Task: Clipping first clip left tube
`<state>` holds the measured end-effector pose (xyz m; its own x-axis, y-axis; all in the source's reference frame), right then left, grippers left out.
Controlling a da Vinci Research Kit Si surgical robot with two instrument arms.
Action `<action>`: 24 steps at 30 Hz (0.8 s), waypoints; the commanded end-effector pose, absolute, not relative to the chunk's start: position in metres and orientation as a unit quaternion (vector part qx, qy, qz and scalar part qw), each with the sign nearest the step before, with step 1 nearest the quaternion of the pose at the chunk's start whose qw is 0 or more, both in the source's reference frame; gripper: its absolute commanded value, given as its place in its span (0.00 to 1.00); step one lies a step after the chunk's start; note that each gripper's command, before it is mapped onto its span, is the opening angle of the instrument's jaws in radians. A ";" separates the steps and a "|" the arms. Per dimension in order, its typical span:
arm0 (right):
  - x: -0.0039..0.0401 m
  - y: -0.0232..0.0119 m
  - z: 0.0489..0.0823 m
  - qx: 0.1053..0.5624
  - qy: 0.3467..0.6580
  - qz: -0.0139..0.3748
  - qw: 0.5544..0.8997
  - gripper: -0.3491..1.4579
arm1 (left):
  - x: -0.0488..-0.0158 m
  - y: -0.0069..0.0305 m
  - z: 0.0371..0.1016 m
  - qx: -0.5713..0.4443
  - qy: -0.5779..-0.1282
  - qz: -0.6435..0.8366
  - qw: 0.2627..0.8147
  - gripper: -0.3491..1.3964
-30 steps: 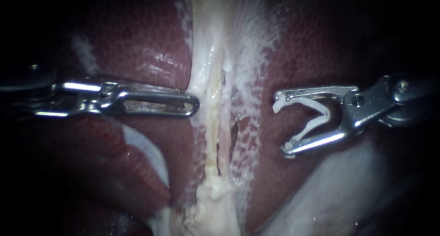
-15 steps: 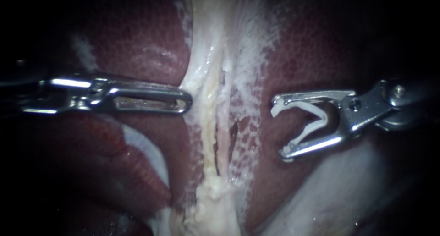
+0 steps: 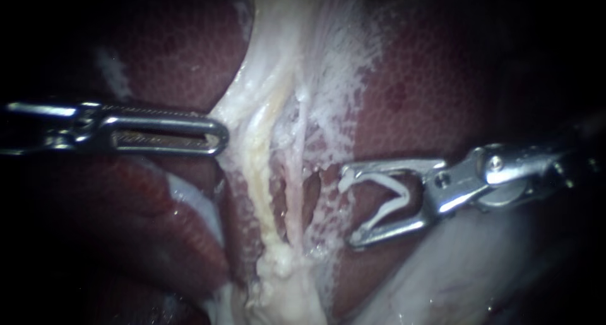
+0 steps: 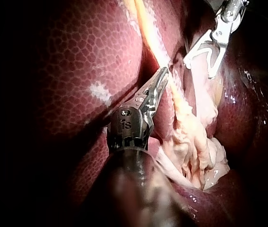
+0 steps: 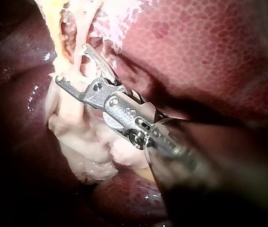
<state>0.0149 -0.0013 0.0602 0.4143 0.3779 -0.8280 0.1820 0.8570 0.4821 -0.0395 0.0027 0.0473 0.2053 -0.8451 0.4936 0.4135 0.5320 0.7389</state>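
Two strands run down the middle of the endoscope view: the yellowish left tube (image 3: pixel 257 173) and a thin pink right tube (image 3: pixel 294 199). My left instrument (image 3: pixel 221 135) holds the pale tissue (image 3: pixel 243 110) at the left tube's edge with slotted jaws lying together, drawing it sideways. My right instrument (image 3: pixel 349 205) holds a white open clip (image 3: pixel 391 195) in wide-apart jaws. Its tips stand just right of the tubes, over webbed white tissue (image 3: pixel 328 202), with no tube between them. In the left wrist view my left instrument (image 4: pixel 161 75) lies against the yellow tube (image 4: pixel 148 33), with my right instrument (image 4: pixel 199 68) beyond it.
Dark red liver (image 3: pixel 429 98) flanks the strands on both sides. A lump of pale fatty tissue (image 3: pixel 284 281) sits where the tubes end. A smooth pale surface (image 3: pixel 461 255) lies under the right shaft. In the right wrist view my right instrument (image 5: pixel 71 64) reaches over that lump (image 5: pixel 96 142).
My left instrument has drawn back to the left, and the pale tissue has bent that way with it. My right instrument has moved left and lower, closer to the tubes, clip still open.
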 end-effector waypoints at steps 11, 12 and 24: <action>0.0192 -0.0041 0.0634 0.263 0.532 0.066 0.802 0.52 | -0.0396 0.0025 0.0470 0.230 -0.466 -0.425 0.741 0.00; 0.0196 -0.0042 0.0637 0.263 0.532 0.066 0.802 0.52 | -0.0396 0.0024 0.0470 0.230 -0.466 -0.425 0.741 0.00; 0.0211 -0.0041 0.0653 0.267 0.531 0.065 0.802 0.52 | -0.0397 0.0023 0.0469 0.230 -0.465 -0.426 0.741 0.00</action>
